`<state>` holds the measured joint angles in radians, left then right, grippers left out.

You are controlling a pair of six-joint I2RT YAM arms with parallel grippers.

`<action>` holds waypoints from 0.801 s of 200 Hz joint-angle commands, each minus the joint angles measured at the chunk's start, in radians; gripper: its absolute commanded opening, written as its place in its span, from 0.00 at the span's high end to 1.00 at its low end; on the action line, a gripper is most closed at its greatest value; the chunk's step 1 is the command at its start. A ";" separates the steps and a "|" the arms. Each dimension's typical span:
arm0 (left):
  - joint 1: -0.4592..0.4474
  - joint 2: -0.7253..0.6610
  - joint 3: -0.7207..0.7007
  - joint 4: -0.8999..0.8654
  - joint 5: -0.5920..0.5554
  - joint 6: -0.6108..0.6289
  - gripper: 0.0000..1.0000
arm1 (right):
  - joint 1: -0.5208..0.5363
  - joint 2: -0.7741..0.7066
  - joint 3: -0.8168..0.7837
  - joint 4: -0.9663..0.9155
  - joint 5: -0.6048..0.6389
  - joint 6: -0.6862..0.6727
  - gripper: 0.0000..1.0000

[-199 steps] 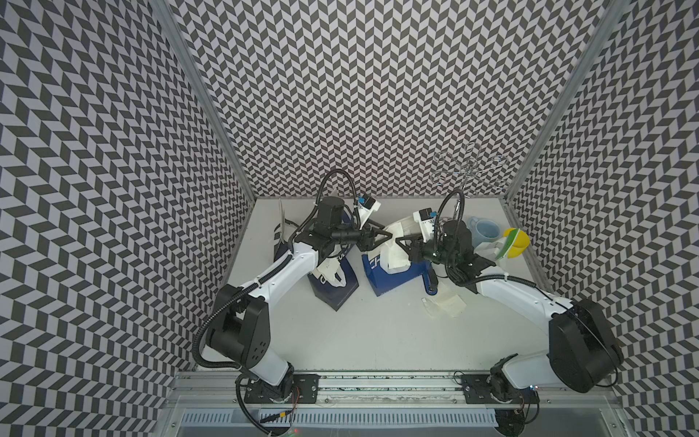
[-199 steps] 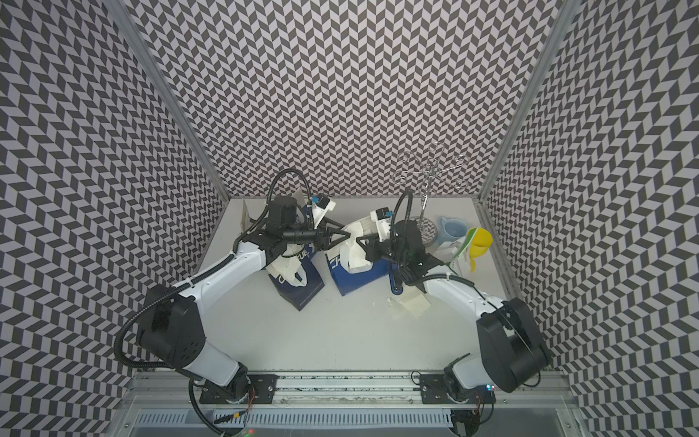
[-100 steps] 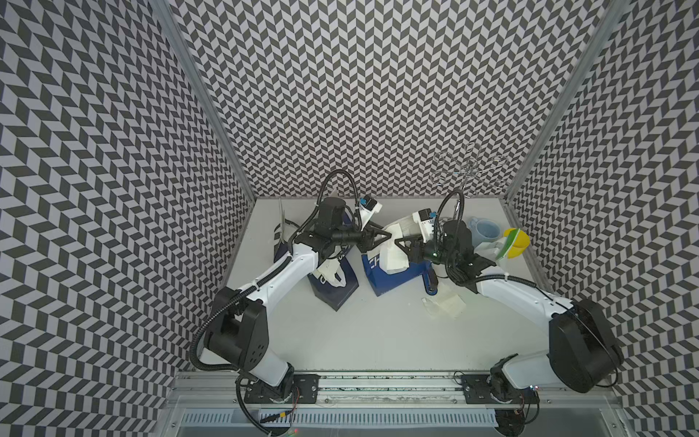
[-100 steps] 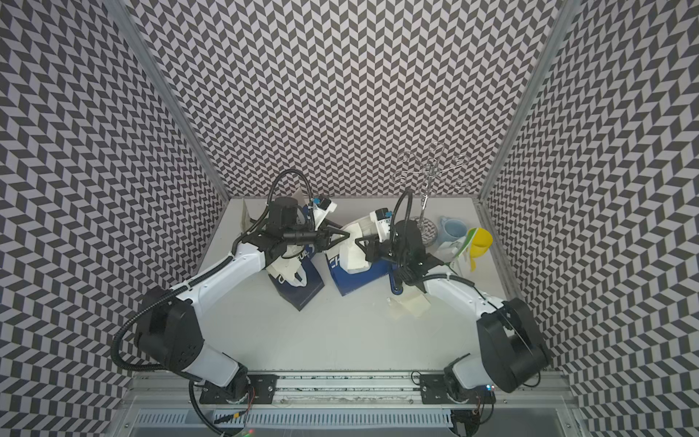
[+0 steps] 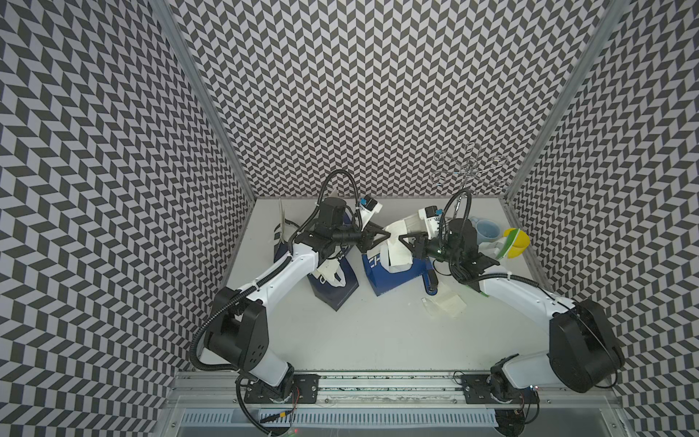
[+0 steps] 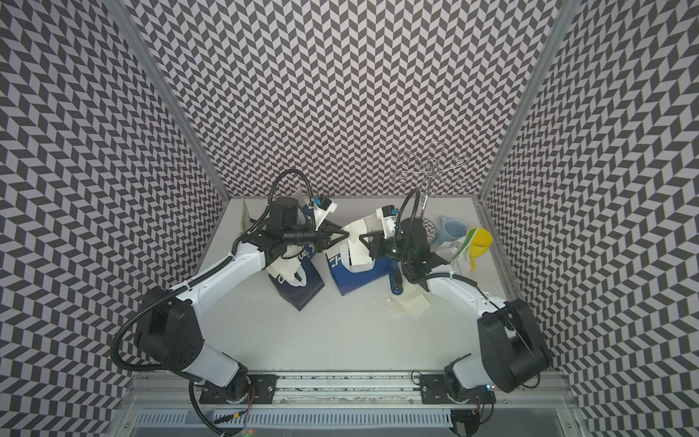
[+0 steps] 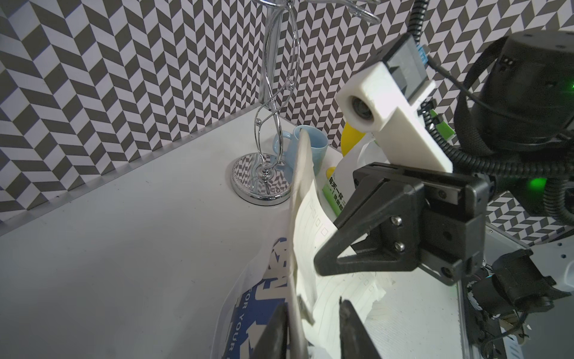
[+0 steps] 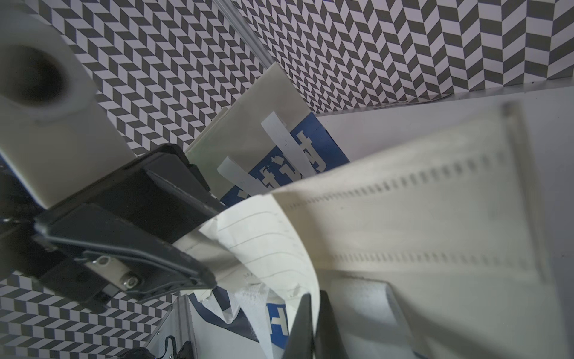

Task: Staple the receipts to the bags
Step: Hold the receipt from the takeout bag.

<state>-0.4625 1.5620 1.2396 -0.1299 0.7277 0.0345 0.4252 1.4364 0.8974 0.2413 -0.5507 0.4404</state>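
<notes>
Our right gripper [image 5: 401,238] pinches a receipt [image 5: 400,254] over the upright blue bag [image 5: 393,278]. Our left gripper [image 5: 388,236] has its jaws apart around the receipt's edge. We cannot see inside the bag.

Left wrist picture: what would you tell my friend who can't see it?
A cream receipt stands on edge between the left gripper's parted jaws, while the right gripper pinches it above a blue bag. Behind are a shiny stand and a pale blue mug.
</notes>
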 commanded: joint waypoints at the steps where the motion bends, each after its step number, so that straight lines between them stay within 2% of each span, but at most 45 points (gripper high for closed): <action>1: -0.014 0.003 0.030 -0.015 0.001 0.012 0.70 | -0.004 -0.024 -0.008 0.078 -0.053 0.009 1.00; 36: -0.025 0.020 0.043 -0.016 0.008 0.005 0.70 | -0.005 -0.010 -0.005 0.072 -0.075 0.005 1.00; 86: -0.030 0.018 0.043 -0.030 -0.007 0.019 0.94 | -0.005 -0.013 -0.011 0.044 -0.038 0.004 1.00; 160: -0.031 0.005 0.037 -0.029 -0.045 0.024 0.92 | -0.011 -0.018 -0.059 0.012 -0.031 0.064 1.00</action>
<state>-0.4850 1.5707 1.2591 -0.1440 0.6952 0.0402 0.4210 1.4364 0.8719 0.2630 -0.5930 0.4816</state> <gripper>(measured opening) 0.079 0.047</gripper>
